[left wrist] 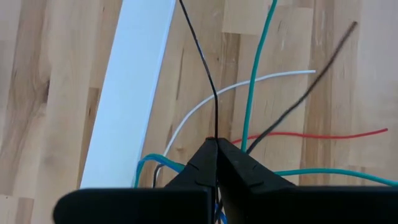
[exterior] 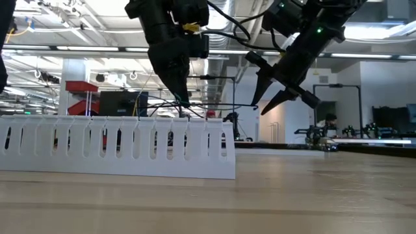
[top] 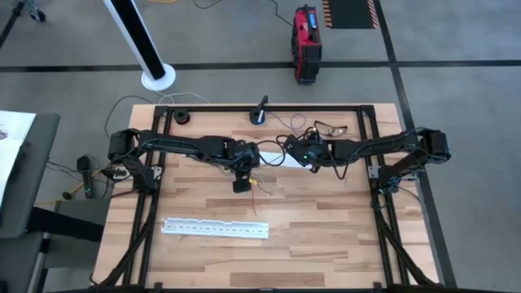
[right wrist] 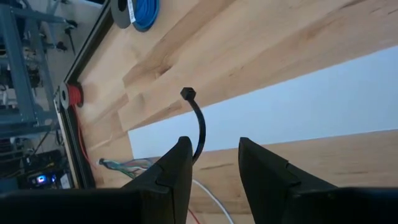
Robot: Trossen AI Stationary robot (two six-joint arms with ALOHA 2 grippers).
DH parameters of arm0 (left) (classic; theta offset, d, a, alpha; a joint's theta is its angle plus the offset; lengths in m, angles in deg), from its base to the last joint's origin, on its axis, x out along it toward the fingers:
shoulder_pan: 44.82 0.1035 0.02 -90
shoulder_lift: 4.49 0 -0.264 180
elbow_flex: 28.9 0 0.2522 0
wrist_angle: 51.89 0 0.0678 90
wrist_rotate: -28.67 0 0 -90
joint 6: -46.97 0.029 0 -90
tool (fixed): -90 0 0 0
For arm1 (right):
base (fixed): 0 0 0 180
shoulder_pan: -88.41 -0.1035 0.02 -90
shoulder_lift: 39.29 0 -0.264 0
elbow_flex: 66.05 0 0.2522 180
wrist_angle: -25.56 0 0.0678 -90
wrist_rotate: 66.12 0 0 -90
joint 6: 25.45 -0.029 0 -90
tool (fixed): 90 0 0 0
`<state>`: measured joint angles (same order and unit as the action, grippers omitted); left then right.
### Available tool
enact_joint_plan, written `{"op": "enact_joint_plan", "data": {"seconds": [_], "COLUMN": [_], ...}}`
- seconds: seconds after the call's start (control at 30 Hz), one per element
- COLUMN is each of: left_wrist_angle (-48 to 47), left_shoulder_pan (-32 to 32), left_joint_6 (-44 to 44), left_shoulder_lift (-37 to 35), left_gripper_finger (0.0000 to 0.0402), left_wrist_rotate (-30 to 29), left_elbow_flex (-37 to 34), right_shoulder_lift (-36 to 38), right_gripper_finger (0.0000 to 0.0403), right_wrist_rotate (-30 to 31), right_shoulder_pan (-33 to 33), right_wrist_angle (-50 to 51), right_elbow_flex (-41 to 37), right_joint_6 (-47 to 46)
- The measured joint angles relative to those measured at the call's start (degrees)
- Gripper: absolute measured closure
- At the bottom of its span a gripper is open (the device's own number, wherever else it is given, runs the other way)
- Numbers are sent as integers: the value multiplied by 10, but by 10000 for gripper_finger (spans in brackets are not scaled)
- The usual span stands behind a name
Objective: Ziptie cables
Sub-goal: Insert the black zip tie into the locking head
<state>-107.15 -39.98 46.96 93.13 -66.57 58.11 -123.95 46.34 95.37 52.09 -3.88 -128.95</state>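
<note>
Presently both arms meet over the far-centre of the bench [top: 326,236], and the step in hand appears to be gathering the cables [left wrist: 261,93] before any tie is closed round them. In the left wrist view the left end effector [left wrist: 216,144] is clenched, its fingers pressed together on a thin black strand that runs on beyond them; whether that strand is one of the cables or part of a tie cannot be told. Around it, teal, white, red and dark cables fan out loosely across the wood, beside a flat white strip [left wrist: 127,93]. The right end effector [right wrist: 214,146] stands released, fingers apart, with a black zip tie [right wrist: 198,124] rising next to one finger, its head free; whether that finger touches it cannot be told. Seen from above, the cables lie just below the two end effectors, toward 6 o'clock of them, with a perforated white strip [top: 216,229] well apart further toward 6 o'clock. Judged from this, no loop is formed yet; the next move calls for bringing the tie round the bunch and threading its tail through the head
</note>
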Motion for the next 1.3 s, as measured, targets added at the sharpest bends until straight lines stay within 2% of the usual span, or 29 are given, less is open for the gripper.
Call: {"op": "enact_joint_plan", "data": {"seconds": [0.33,0.73,1.13,1.3], "left_wrist_angle": [10,16,15,15], "left_shoulder_pan": [0,0,0,0], "left_joint_6": [2,2,1,0], "left_shoulder_lift": [0,0,0,0], "left_gripper_finger": [401,401,401,401], "left_wrist_rotate": [0,0,-2,-2], "left_elbow_flex": [0,0,0,0], "right_shoulder_lift": [0,0,0,0], "right_gripper_finger": [282,329,334,356], "right_wrist_rotate": [0,-1,-2,-2], "right_shoulder_pan": [17,9,9,9], "right_wrist_angle": [-18,-19,-17,-12], "right_elbow_flex": [0,0,0,0], "right_joint_6": [0,0,0,-1]}}
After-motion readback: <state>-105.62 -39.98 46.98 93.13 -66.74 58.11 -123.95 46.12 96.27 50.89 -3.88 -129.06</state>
